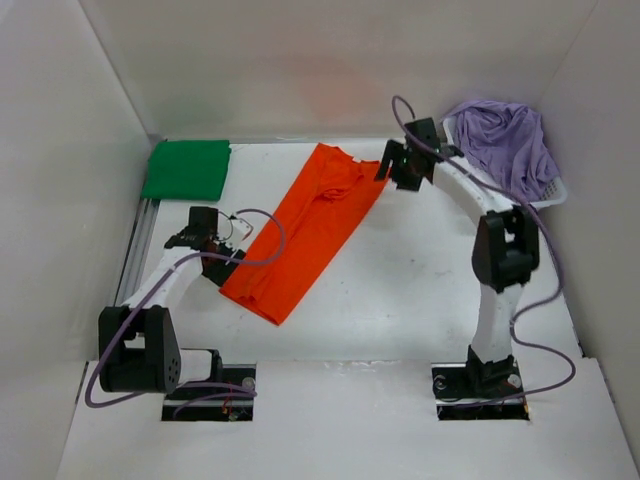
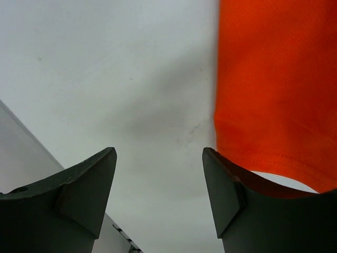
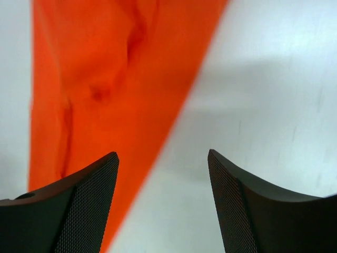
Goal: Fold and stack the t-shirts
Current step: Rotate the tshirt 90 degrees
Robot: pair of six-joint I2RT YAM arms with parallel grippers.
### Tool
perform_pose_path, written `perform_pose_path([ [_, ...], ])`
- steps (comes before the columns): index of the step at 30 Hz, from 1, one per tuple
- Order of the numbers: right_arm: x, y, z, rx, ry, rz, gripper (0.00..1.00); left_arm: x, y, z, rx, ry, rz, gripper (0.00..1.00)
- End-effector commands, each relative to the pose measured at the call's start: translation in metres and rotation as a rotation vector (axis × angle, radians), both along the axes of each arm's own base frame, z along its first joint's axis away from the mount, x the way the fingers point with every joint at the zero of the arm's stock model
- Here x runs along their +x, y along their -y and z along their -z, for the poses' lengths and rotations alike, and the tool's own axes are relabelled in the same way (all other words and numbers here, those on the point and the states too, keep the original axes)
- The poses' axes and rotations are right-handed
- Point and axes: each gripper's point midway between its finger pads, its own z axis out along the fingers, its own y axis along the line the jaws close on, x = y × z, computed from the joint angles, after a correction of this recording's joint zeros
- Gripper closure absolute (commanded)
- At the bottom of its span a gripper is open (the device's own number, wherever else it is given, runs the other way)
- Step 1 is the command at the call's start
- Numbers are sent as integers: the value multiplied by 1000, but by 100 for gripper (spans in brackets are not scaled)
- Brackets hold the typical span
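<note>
The white table [image 1: 420, 300] is lying under both grippers; the orange shirt [image 1: 310, 225] is stretching as a long folded strip between them, its near hem just beside the left gripper [image 2: 159, 153] and its far end just beside the right gripper [image 3: 163, 154]; the purple shirt [image 1: 505, 145] is slumping in the basket [image 1: 556, 190] right of the right gripper; the folded green shirt [image 1: 187, 168] is lying beyond the left gripper; both grippers are hovering, jaws spread, gripping nothing.
</note>
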Motion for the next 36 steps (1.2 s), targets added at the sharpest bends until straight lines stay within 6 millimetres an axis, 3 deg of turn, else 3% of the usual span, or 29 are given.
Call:
perform_pose_path([
  [1,-78,-38,-13,15,23,-45,27,-5,5,0,-39,24,-26,34],
  [5,-172,-109,-2,108,-20,-112,27,7,-7,-7,-91,104,-154,34],
  [7,-212,-149,0,154,-36,-136,26,13,-19,-20,-150,172,-238,34],
  [10,-255,-194,11,175,-71,-157,27,17,-38,-45,-251,279,-350,34],
  [13,-289,-226,27,190,-128,-160,27,14,-47,-62,-337,357,-423,34],
  [17,-307,-237,55,160,-189,-108,27,4,-48,-78,-376,427,-438,33],
  [21,-310,-247,76,132,-219,-81,28,-6,-49,-93,-358,483,-439,31],
  [25,-309,-263,87,131,-245,-56,28,-13,-36,-103,-358,501,-391,31],
  [31,-319,-260,111,126,-334,5,31,-10,-24,-112,-368,513,-346,30],
  [34,-328,-262,127,146,-404,35,42,-7,-22,-113,-370,516,-336,31],
  [36,-335,-261,139,171,-446,62,56,-6,-21,-113,-367,515,-325,31],
])
